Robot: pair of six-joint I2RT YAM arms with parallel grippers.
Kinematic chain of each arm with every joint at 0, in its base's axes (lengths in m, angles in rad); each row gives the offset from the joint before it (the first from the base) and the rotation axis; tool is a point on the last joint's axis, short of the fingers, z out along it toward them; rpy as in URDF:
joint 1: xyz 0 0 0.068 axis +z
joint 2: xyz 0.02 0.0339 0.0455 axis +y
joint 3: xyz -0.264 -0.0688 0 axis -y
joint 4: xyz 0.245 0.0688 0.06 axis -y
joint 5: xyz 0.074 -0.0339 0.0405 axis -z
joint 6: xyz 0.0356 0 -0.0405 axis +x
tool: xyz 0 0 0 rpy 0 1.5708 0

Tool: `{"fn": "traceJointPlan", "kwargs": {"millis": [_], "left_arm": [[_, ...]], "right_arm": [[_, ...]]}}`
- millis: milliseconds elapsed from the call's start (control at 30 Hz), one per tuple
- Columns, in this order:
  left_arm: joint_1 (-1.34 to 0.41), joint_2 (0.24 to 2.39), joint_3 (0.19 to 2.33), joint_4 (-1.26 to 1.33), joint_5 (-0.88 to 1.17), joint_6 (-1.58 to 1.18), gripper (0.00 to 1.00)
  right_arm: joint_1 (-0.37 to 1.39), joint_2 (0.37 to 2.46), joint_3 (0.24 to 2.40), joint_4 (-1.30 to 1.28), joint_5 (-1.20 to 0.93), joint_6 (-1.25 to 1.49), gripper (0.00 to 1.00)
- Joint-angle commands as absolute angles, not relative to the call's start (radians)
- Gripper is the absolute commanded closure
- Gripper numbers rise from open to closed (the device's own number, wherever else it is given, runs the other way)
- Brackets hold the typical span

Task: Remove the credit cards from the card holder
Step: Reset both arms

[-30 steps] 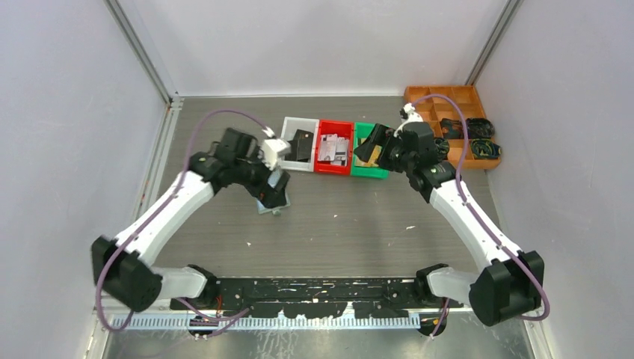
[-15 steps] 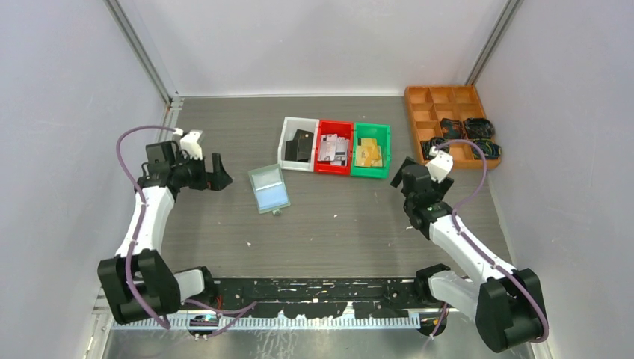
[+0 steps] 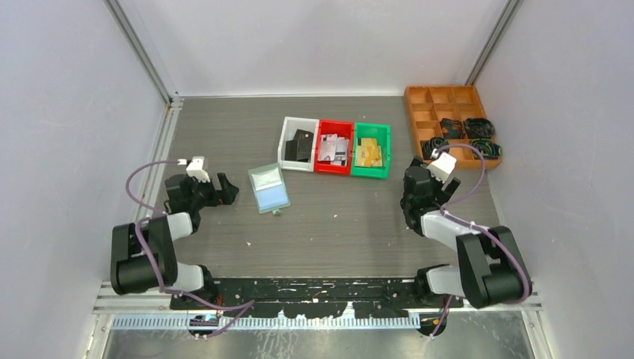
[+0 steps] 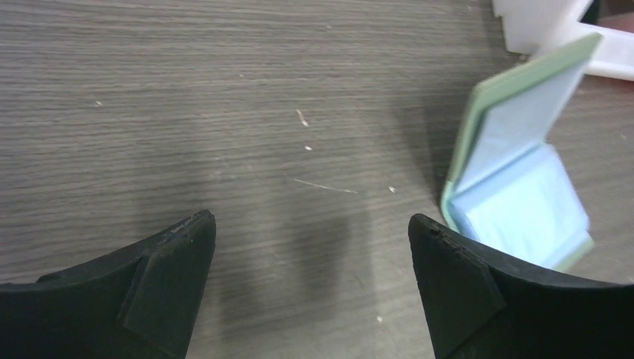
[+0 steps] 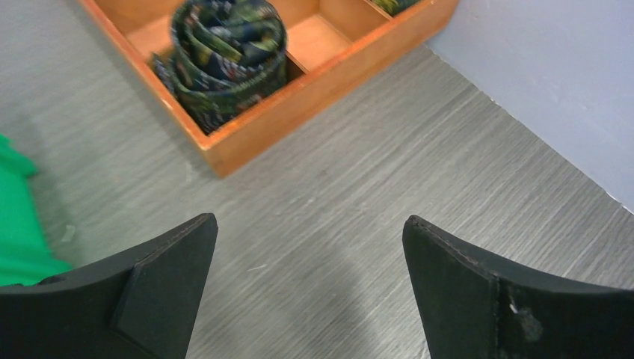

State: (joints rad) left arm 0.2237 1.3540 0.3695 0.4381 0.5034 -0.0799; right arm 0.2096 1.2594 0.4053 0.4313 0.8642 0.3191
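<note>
The mint-green card holder [image 3: 269,188] lies open on the table left of centre; in the left wrist view [image 4: 516,172] one flap stands half raised and its clear pockets look empty. A black card [image 3: 301,143] lies in the white bin, silver-grey cards [image 3: 333,147] in the red bin, gold cards [image 3: 368,153] in the green bin. My left gripper [image 3: 226,190] is open and empty, low over the table left of the holder [image 4: 310,247]. My right gripper [image 3: 416,175] is open and empty, right of the green bin [image 5: 310,247].
The white bin [image 3: 288,133], red bin [image 3: 323,167] and green bin [image 3: 373,173] stand in a row at the back centre. An orange compartment tray [image 3: 441,96] with dark rolled-up cloths [image 5: 228,56] is at the back right. A small bit [image 3: 276,212] lies by the holder.
Both arms have drawn back from the centre and folded low at the sides. The left gripper left the holder, which stays open on the table; the right gripper left the green bin.
</note>
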Motion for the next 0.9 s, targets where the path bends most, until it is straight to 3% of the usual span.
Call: {"fn": "traceJointPlan", "kwargs": {"millis": [0, 200, 300, 567, 633, 700, 867], "left_arm": [[0.206, 1.440, 0.340, 0.918, 0.401, -0.143, 0.00], [0.147, 1.497, 0.270, 1.083, 0.307, -0.096, 0.00], [0.133, 1.631, 0.222, 1.340, 0.261, -0.124, 0.00], [0.030, 1.541, 0.383, 0.886, 0.092, -0.051, 0.02], [0.026, 1.553, 0.370, 0.935, 0.088, -0.046, 0.06], [0.026, 1.545, 0.370, 0.925, 0.092, -0.046, 0.01], [0.026, 1.549, 0.370, 0.932, 0.089, -0.046, 0.00]], "right_arm": [[0.176, 1.346, 0.340, 0.782, 0.872, 0.193, 0.00], [0.078, 1.439, 0.305, 0.954, 0.653, 0.215, 0.00], [0.060, 1.526, 0.289, 1.033, 0.443, 0.150, 0.00], [0.014, 1.557, 0.355, 0.950, 0.323, 0.160, 0.00], [0.014, 1.543, 0.356, 0.924, 0.323, 0.161, 0.01], [0.014, 1.552, 0.346, 0.956, 0.324, 0.160, 0.00], [0.014, 1.548, 0.353, 0.938, 0.323, 0.153, 0.00]]}}
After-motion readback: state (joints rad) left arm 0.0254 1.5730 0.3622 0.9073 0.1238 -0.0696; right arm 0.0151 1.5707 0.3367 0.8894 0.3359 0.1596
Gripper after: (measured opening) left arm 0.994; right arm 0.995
